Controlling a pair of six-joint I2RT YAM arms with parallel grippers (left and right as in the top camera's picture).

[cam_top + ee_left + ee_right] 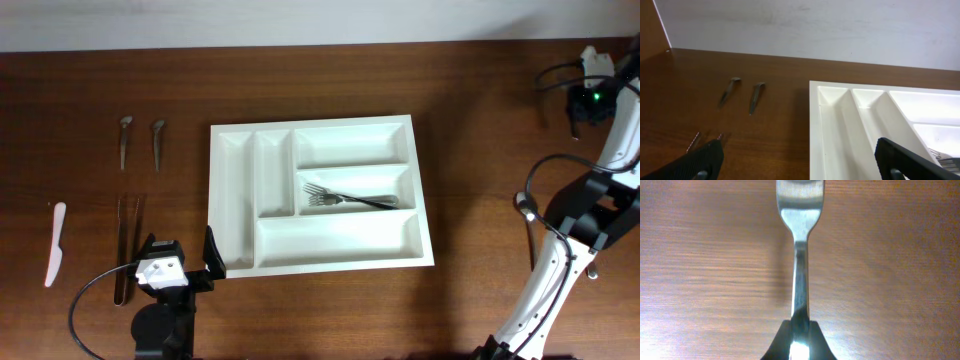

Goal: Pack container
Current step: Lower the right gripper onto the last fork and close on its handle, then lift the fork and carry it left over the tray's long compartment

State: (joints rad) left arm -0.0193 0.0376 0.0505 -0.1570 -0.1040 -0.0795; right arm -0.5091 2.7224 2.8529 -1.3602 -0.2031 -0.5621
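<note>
1. Far left of the worktop (480, 120): a white plastic knife (55, 243) lies flat, lengthwise front to back.
2. Beyond and to its right, two metal spoons (125, 140) (158, 143) lie side by side, close but apart.
3. Nearer than the spoons lies a pair of slim metal tongs (127, 245).
4. Left hand (807, 165): open, fingers spread wide, holding nothing. It is held raised, just beside the near left corner of the container.
5. Container (232, 200): it rests flat at the centre of the worktop. It has two narrow upright compartments on its left and three wide crosswise ones on its right.
6. Two metal forks lie in the middle wide compartment, tines to the left. The other compartments hold nothing.
7. Right hand (799, 330): closed on the flat handle of a metal utensil (800, 255), over bare worktop at the far right, well apart from the container. The picture edge crops the utensil's head, so its type cannot be told.
</note>
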